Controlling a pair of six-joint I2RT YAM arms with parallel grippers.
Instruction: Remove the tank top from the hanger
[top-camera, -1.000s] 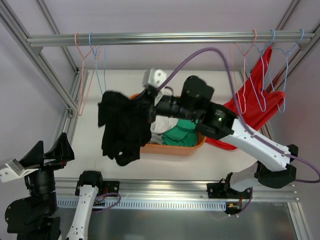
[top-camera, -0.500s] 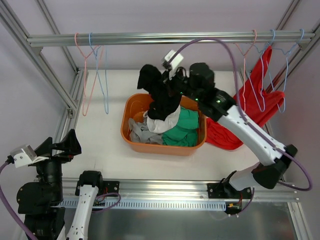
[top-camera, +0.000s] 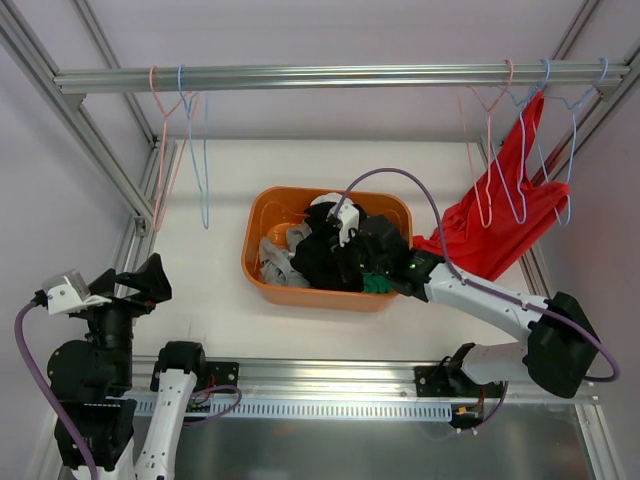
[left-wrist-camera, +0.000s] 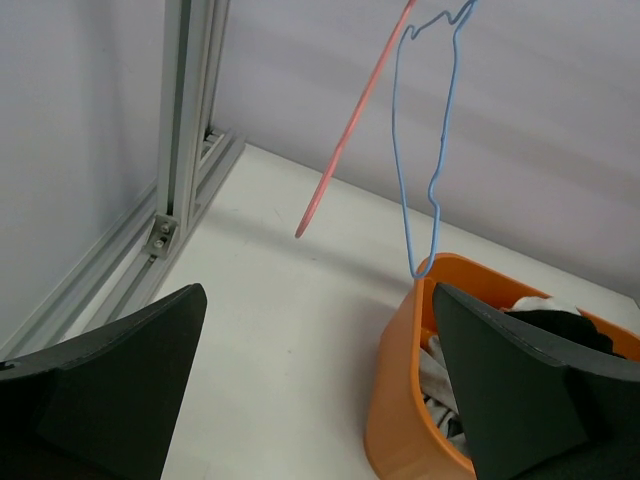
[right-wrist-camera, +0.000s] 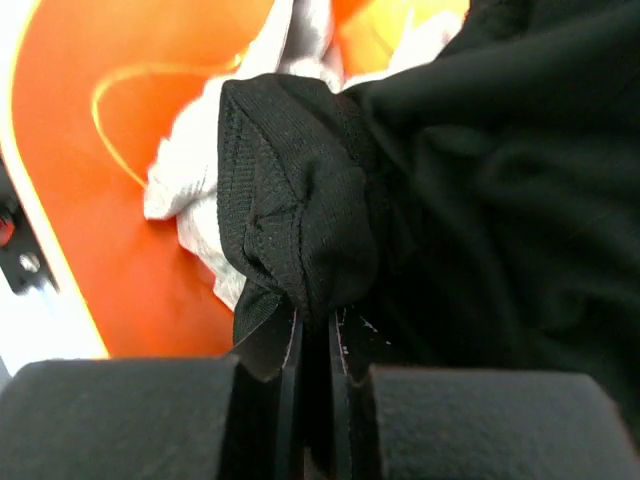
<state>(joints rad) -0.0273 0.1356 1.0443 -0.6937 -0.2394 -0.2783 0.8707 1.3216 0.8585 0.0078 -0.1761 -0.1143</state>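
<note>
The black tank top (top-camera: 318, 262) lies off its hanger, bunched in the orange basket (top-camera: 330, 298) at the middle of the table (top-camera: 210, 300), on top of a grey-white cloth (top-camera: 275, 262) and beside a scrap of green cloth (top-camera: 372, 283). The right gripper (top-camera: 342, 250) reaches down into the basket from the right, and its wrist view shows the two fingers pressed nearly together on a rolled fold of the black fabric (right-wrist-camera: 300, 250) — a firm pinch, with the rest of the garment spread out to the right and the basket's orange wall (right-wrist-camera: 70, 200) to the left. The left gripper (top-camera: 135, 285) hovers high at the near left corner, well apart from the basket, its fingers spread wide and holding nothing; between them its camera looks at the basket's corner (left-wrist-camera: 395, 400) and two bare wire hangers. Those hangers — a pink hanger (top-camera: 156, 200) and a blue hanger (top-camera: 206, 170) — hang side by side from the left end of the metal rail (top-camera: 320, 76). At the rail's right end, a red garment (top-camera: 500, 220) drapes from further hangers down to the table, just beside the basket.
</note>
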